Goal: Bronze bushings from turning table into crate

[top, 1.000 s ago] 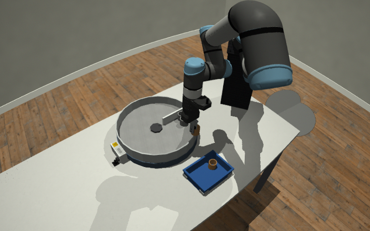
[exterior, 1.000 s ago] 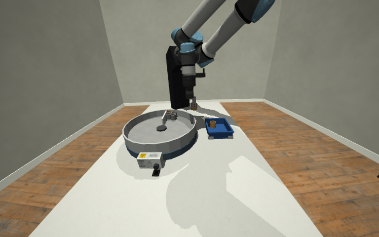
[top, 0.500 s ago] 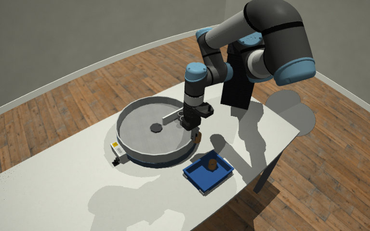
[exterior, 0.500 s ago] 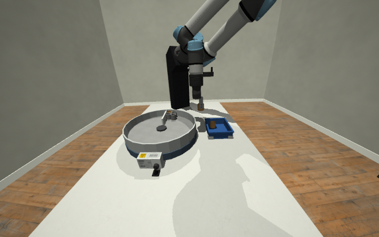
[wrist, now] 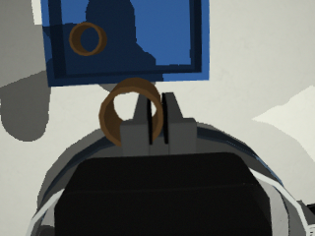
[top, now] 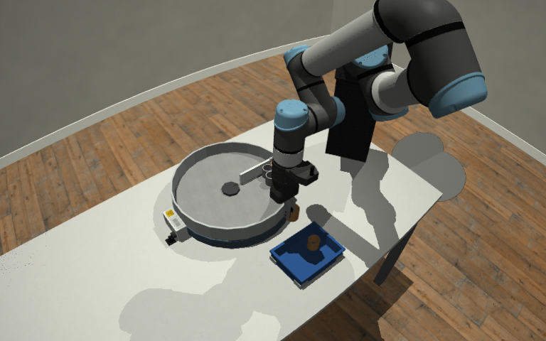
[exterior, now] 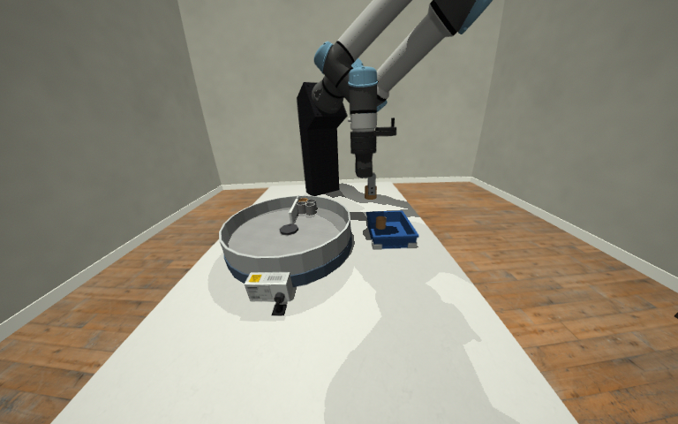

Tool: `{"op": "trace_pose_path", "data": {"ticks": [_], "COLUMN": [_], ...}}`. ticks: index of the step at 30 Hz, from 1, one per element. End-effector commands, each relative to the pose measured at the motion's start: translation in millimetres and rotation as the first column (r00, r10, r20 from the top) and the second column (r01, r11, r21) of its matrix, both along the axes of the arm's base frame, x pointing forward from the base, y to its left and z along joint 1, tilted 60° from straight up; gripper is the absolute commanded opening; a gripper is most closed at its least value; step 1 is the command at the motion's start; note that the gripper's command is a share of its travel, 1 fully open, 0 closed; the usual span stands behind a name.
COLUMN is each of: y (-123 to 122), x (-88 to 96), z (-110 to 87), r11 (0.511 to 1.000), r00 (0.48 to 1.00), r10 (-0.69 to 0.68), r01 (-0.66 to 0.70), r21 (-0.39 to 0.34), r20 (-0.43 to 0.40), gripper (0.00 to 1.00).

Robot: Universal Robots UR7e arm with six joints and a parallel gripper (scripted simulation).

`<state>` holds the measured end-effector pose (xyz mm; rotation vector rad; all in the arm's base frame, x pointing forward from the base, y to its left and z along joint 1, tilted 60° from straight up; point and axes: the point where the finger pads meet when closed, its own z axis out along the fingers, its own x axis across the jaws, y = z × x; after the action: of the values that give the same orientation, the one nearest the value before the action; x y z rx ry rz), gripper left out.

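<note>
"Which way does the held bronze bushing point?"

"Upright from where I sit, its long axis running up and down. My wrist camera looks into its open bore. It hangs over the table, outside the crate and near it."

"And your gripper?"

"Closed on the bushing's wall, the fingers only a narrow gap apart — one inside the bore, one outside."

"Anything in the crate?"

"One bronze bushing, standing on end near a corner, apart from the walls as far as I can tell. I can't judge from here whether it is at rest."

"What does one view give you that another hides?"

"The exterior view shows a third bronze bushing behind the steel bushings, by the white bar on the turning table. From the top, my arm covers all but an orange sliver of it. The wrist view shows none of that group — but it alone shows me which finger sits in the bore: the left one in that picture."

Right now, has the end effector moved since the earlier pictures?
Yes: in the exterior view the end effector has shifted right, away from the black pedestal.
</note>
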<state>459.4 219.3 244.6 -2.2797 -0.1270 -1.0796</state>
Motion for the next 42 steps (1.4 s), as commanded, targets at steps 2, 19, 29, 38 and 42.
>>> {"op": "trace_pose_path", "data": {"ticks": [2,19,29,38,42], "y": [13,27,32,40,40], "x": [2.9,8.8,14.7,24.1,24.1], "z": [19.9,41.3,36.4,29.3,29.3], "r11": [1.0,1.0,1.0,1.0,1.0], "r00": [1.0,1.0,1.0,1.0,1.0], "r10": [0.0,-0.001,-0.001,-0.001,-0.001], "r01": [0.0,0.001,0.001,0.001,0.001], "r21": [-0.005,-0.012,-0.011,-0.012,-0.012], "r20": [-0.003,-0.022,-0.021,-0.021,-0.021], "gripper": [0.0,0.0,0.0,0.0,0.0]}}
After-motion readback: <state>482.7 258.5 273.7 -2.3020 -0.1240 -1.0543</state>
